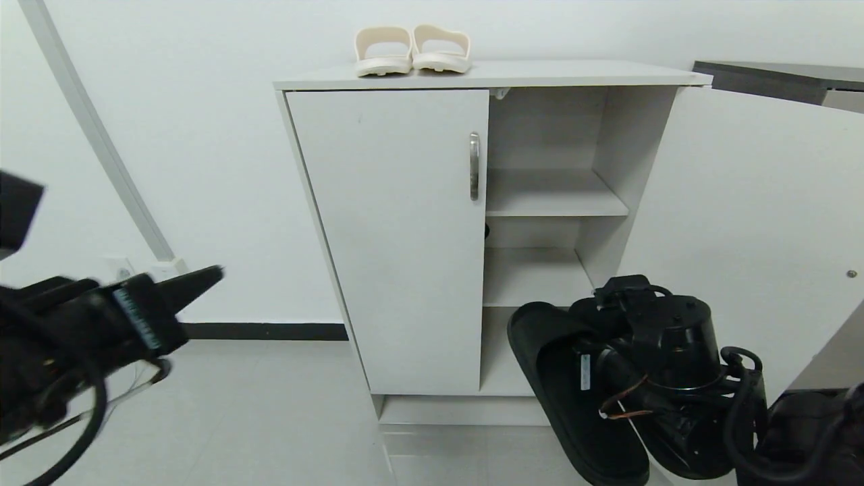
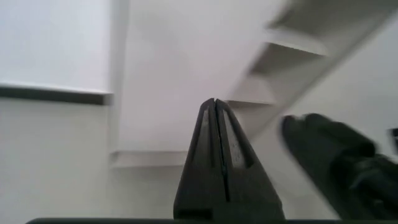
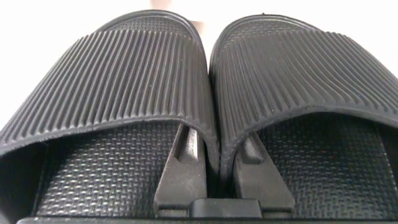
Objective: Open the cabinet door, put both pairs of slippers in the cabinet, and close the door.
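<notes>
White wooden cabinet (image 1: 391,236) door (image 1: 742,223) is opened; black ribbed rubber slippers (image 1: 560,378) are pinched by the right gripper (image 3: 214,165) before the cabinet; cream foam slippers (image 1: 412,50) are left atop it; left gripper (image 2: 215,111) is closed, empty.

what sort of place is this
Probably a home entryway, or a mock-up of one: a white shoe cabinet against a bare wall, cream slippers on top, black slippers in front.
</notes>
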Controlling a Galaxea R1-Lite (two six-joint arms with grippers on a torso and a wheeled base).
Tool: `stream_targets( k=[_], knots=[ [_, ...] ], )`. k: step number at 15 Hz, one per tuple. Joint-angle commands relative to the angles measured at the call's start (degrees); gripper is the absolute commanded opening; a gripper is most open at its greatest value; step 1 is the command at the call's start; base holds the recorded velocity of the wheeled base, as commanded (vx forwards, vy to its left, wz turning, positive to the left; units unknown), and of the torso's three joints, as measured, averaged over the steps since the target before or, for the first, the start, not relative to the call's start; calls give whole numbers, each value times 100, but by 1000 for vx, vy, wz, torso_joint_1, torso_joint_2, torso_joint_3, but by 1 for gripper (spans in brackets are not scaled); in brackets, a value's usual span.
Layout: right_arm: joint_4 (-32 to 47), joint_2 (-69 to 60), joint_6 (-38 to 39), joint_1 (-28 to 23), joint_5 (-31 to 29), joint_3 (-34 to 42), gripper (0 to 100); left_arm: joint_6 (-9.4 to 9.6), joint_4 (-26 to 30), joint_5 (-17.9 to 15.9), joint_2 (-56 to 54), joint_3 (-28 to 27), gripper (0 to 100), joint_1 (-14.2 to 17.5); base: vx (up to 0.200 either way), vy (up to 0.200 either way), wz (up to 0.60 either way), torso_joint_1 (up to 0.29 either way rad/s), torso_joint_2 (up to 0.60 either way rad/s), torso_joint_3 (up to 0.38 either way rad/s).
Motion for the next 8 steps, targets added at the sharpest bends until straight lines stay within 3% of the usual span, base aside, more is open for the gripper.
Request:
stream_targets(
  k=[1,2,4,6,8],
  knots=[
    [-77,210,2,-53,-25,21,0,432,546,702,-2102,1367,0,1278,0,0,0,0,0,0],
    [-156,201,-16,-53,-25,39,0,660,546,737,-2603,1780,0,1621,0,0,0,0,0,0],
    [-270,210,-25,-44,-174,127,0,924,555,773,-3587,2545,0,2060,0,0,0,0,0,0],
    [-323,245,-16,-44,-200,162,0,959,871,746,-4704,3116,0,2596,0,0,0,0,0,0],
    [-323,272,-7,-26,-209,153,0,1056,1284,667,-5301,3239,0,2623,0,0,0,0,0,0]
  ],
)
